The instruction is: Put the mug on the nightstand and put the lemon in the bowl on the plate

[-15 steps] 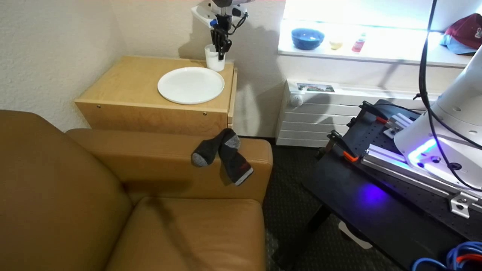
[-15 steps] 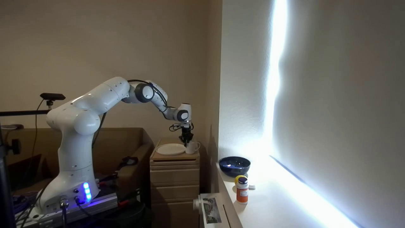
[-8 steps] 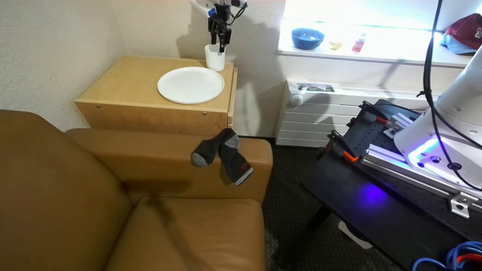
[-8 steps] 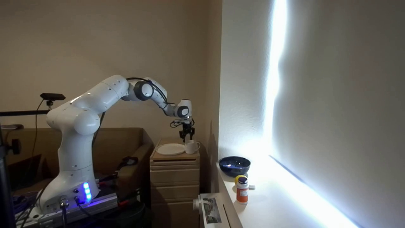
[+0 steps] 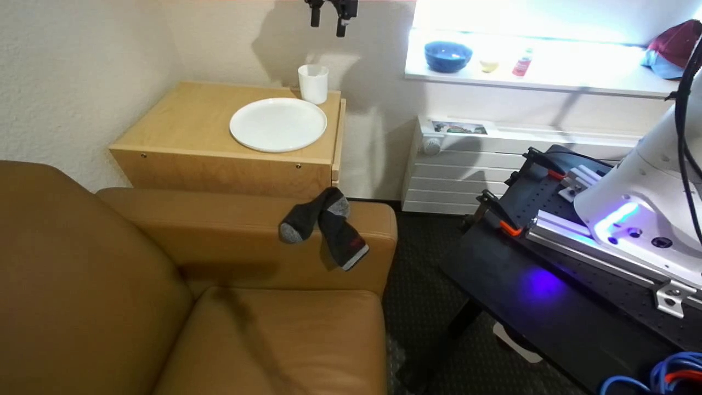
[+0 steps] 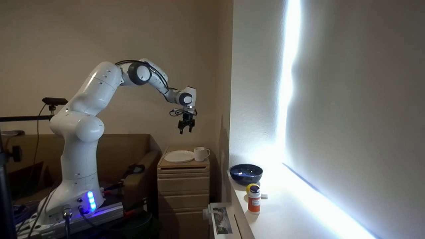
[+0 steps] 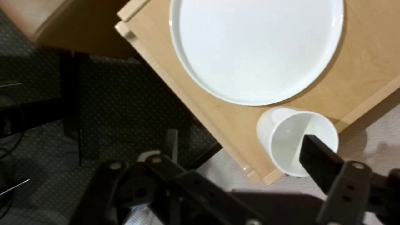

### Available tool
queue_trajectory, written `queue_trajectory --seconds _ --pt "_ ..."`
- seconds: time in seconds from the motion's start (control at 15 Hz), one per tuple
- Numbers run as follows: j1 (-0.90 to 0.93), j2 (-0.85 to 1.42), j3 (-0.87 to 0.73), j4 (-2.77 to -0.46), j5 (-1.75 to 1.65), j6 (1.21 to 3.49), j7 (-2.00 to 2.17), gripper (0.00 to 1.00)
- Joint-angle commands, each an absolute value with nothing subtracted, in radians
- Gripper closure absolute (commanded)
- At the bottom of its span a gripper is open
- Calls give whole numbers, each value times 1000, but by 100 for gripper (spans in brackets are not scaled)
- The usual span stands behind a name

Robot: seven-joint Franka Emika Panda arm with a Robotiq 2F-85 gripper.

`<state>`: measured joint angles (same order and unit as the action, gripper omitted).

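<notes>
Gripper point(image 5: 328, 29) has risen clear of the mug point(image 5: 313, 85), jaws wide apart, nothing held. Mug upright on right side of nightstand point(image 5: 192, 115), just beside plate point(image 5: 278, 125). Part 1 of 2 looks done; lemon point(image 5: 489, 66) and bowl point(image 5: 448, 62) still on windowsill point(image 5: 581, 77) at right.

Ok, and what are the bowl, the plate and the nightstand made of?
Bowl: probably glazed ceramic, glossy, with bright glints inside, though glass is possible.
Plate: smooth and shiny, glints on its rim, maybe ceramic or hard plastic.
Nightstand: looks like pale wood or veneer, satin finish, faint grain.
</notes>
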<state>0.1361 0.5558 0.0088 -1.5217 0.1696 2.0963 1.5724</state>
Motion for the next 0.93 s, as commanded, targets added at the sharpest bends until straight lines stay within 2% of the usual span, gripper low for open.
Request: queue_trajectory --seconds 0.0,0.13,0.27,0.33,0.6,0.87 --pt "153 347 -48 -1763 78 1972 1640 0" --pt "148 264 -80 -1867 -6 1948 1726 0" --pt "118 171 -95 -1977 -38 2046 1798 0" --pt "117 286 -66 -1831 -21 1967 1755 0" --pt "95 189 -76 -1938 -30 2008 1781 0" --pt "30 282 -115 -1899 58 2065 1888 0"
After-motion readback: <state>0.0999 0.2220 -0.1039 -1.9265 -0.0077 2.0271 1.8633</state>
